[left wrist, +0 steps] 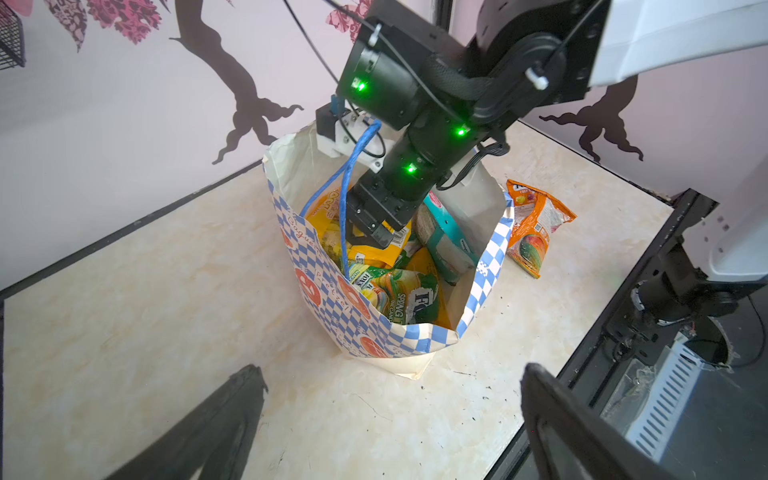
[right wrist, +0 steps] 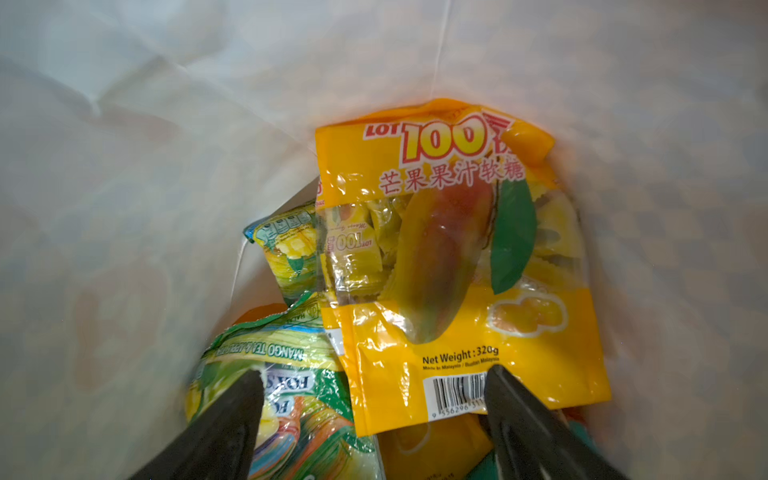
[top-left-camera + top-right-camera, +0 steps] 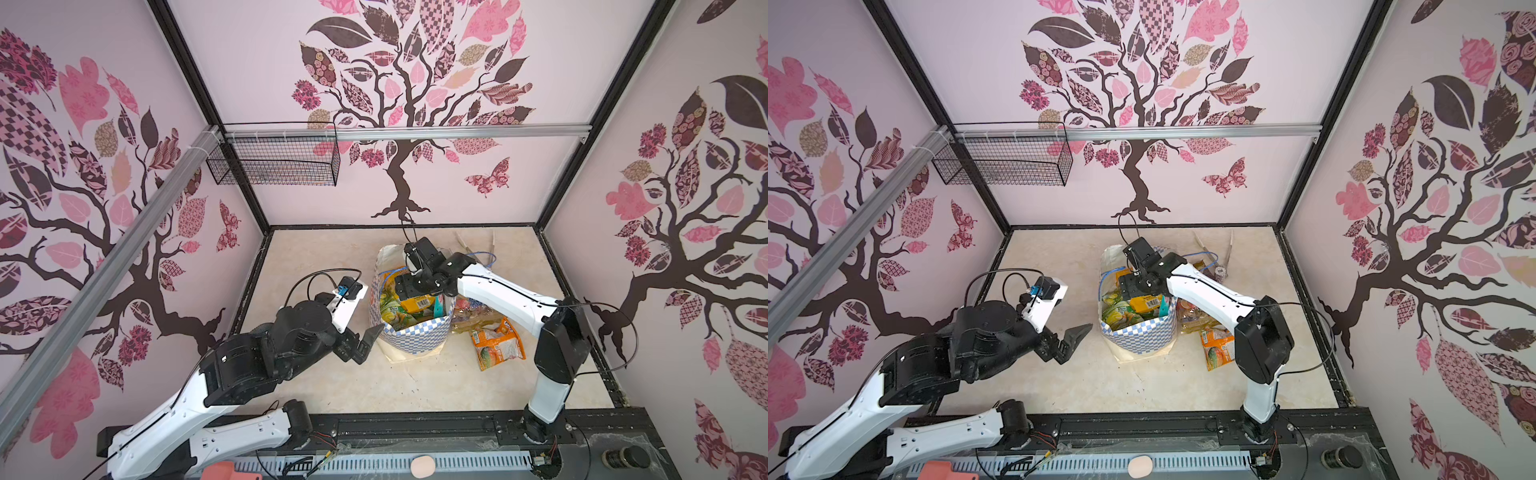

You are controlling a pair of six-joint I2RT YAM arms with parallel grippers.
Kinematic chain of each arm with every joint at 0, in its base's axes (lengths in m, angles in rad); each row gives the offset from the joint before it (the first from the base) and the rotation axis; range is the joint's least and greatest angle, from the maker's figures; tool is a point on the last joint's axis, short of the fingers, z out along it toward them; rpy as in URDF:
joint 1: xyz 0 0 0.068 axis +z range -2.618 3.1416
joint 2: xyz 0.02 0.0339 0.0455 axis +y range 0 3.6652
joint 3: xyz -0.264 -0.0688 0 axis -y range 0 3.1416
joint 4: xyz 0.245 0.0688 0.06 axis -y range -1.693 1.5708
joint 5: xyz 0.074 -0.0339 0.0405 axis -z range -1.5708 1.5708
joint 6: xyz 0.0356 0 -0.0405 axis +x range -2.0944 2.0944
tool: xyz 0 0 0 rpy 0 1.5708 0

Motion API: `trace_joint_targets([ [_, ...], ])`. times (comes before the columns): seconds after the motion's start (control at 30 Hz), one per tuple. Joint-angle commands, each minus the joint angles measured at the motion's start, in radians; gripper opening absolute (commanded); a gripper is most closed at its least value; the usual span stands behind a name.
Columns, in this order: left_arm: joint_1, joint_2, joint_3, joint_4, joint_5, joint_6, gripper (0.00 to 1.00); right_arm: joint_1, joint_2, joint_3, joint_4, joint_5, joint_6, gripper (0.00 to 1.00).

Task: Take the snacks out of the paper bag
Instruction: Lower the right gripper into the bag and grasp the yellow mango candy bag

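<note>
Most of the work is judged to be left, since only a small share of the snacks is seen outside the paper bag (image 3: 415,334).

To the left of the bag, near its checkered wall but apart from it, the left fingers (image 3: 372,335) are spread wide and nothing is held between them. No part in the unloading is taken by that arm.

The bag itself is stood upright on the counter (image 3: 415,386) with its mouth open. Inside it at least three packets are counted:
- a green packet (image 1: 399,295) lies against the near wall;
- a yellow packet (image 2: 457,270) is propped on top of the heap;
- a teal packet (image 1: 444,239) sits toward the bag's right wall.

The right fingers (image 2: 519,415) are set inside the bag's mouth and are parted, with the barcode edge of the yellow packet placed between them. No grip is closed on it yet, so that packet is taken to be the next one lifted.

To the right of the bag, an orange packet (image 3: 496,343) is laid flat on the counter near the bag's base. Between it and the bag, a reddish packet (image 3: 467,309) is partly hidden under the right arm.

Two snacks are thus counted as removed. Whether more are buried deeper in the bag cannot be told.
</note>
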Motion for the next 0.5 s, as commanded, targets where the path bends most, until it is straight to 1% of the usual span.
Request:
trace_joint_targets([
  [0.0, 0.002, -0.002, 0.060, -0.042, 0.061, 0.003, 0.98, -0.001, 0.051, 0.042, -0.046, 0.008, 0.008, 0.86],
  [0.2, 0.003, -0.040, 0.044, -0.038, 0.058, -0.029, 0.98, 0.000, 0.127, 0.058, -0.077, -0.021, 0.022, 0.86],
  [0.47, 0.001, -0.036, 0.028, 0.004, 0.054, -0.032, 0.98, 0.002, 0.190, -0.006, -0.059, -0.029, 0.030, 0.86],
])
